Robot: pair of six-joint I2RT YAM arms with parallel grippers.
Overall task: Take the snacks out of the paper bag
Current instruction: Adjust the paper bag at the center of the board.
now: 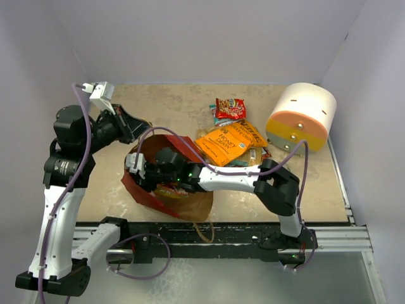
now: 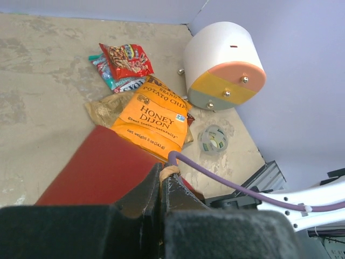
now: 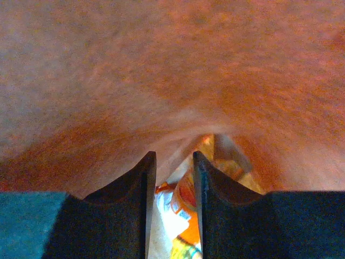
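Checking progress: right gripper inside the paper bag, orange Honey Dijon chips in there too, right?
No. The right gripper is inside the paper bag, but the orange Honey Dijon chips lie outside it on the table, per the left wrist view.

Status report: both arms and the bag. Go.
Left end effector shut on handle of bag. Right end effector inside bag, part open near a packet. Other snacks already out beside it. Nothing in the way.
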